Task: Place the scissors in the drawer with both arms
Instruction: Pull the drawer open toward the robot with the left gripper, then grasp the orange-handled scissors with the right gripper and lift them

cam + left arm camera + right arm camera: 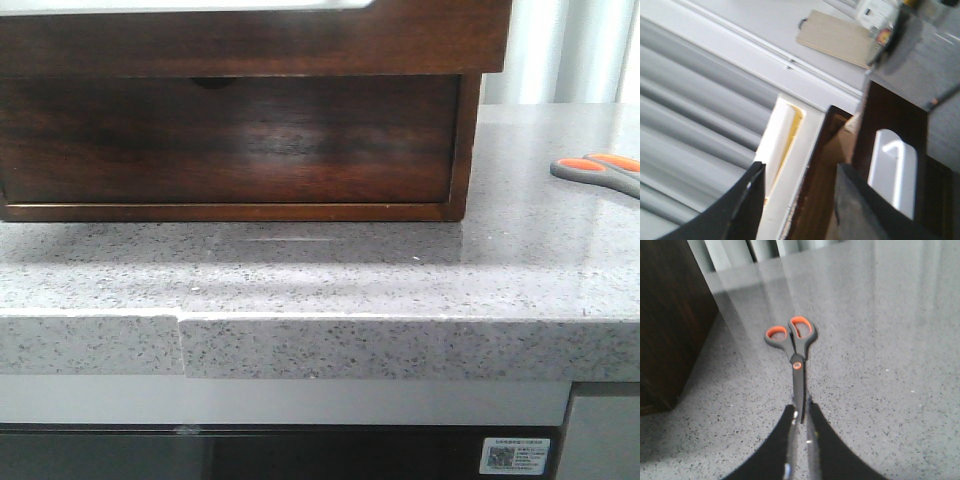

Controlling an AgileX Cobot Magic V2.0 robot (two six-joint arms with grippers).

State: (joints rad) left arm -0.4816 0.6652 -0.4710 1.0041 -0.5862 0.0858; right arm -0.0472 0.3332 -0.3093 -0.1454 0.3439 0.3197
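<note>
The scissors (796, 347), grey handles with orange-lined loops, point their handles away from my right gripper (801, 412), which is slightly open at the blade tips low over the speckled counter. In the front view only the handles (600, 172) show at the far right edge; neither gripper shows there. The drawer (250, 45) is the upper dark-brown front with a whitish top strip; it stands out over the front below. In the left wrist view my left gripper (801, 167) is open, its jaws either side of the drawer's white-topped front edge (812, 200). I cannot tell if it touches.
The lower drawer front (230, 140) has a half-round notch. The cabinet's dark side (670, 320) is close beside the scissors. The grey counter's front edge (400, 345) is near. A wooden board (837, 37) and a packet (880, 15) lie beyond the cabinet.
</note>
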